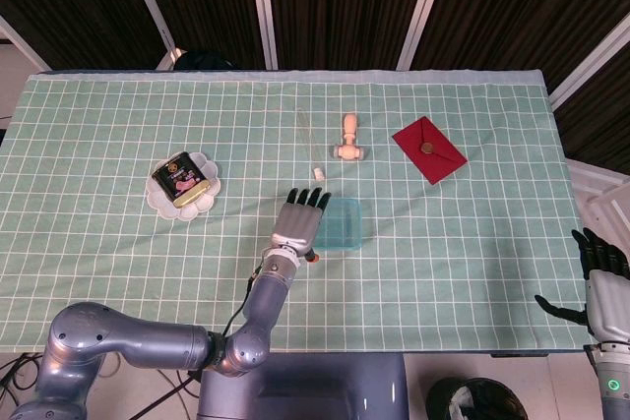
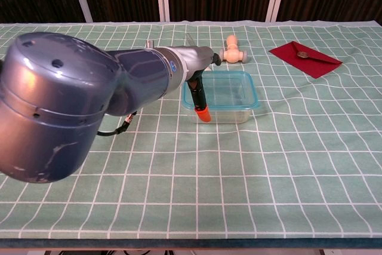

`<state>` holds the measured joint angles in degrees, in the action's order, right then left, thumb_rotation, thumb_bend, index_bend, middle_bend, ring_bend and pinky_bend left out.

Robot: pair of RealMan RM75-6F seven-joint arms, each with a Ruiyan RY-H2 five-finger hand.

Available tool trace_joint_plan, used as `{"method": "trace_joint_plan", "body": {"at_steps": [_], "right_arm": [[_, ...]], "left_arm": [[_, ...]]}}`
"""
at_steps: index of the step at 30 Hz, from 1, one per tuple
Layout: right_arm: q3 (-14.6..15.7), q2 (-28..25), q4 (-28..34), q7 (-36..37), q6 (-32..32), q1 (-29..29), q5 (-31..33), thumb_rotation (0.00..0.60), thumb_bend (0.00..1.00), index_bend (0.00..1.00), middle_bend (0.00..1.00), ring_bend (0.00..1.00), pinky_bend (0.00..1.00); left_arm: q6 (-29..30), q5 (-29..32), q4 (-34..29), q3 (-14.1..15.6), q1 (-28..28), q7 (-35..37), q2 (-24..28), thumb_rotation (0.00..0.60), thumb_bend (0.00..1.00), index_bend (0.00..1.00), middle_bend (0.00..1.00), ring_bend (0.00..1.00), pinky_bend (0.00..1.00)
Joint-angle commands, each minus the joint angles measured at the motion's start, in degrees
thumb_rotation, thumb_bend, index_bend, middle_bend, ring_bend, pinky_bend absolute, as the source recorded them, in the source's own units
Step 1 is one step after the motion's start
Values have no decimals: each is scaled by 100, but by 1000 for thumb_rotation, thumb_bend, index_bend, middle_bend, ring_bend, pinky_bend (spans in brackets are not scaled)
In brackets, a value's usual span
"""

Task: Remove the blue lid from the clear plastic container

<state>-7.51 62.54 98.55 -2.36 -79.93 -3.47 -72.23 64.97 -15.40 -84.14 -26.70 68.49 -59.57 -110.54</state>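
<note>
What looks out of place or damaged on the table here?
Nothing stands out. The container sits upright with its blue lid on; the can rests on its dish, and the envelope lies flat. The left hand hangs over the container's left edge.

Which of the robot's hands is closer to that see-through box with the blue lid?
Left. The left hand hovers over the container's left edge; the right hand hangs off the table's right edge, far away.
</note>
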Motion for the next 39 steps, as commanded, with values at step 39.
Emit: {"method": "trace_joint_plan", "body": {"at_steps": [39], "right_arm": [[86, -76, 362, -439, 3, -64, -68, 600, 151, 0, 0, 0, 0]], "left_arm": [[-2891, -2864, -220, 1212, -424, 2601, 1593, 600, 18, 208, 244, 264, 347]]}}
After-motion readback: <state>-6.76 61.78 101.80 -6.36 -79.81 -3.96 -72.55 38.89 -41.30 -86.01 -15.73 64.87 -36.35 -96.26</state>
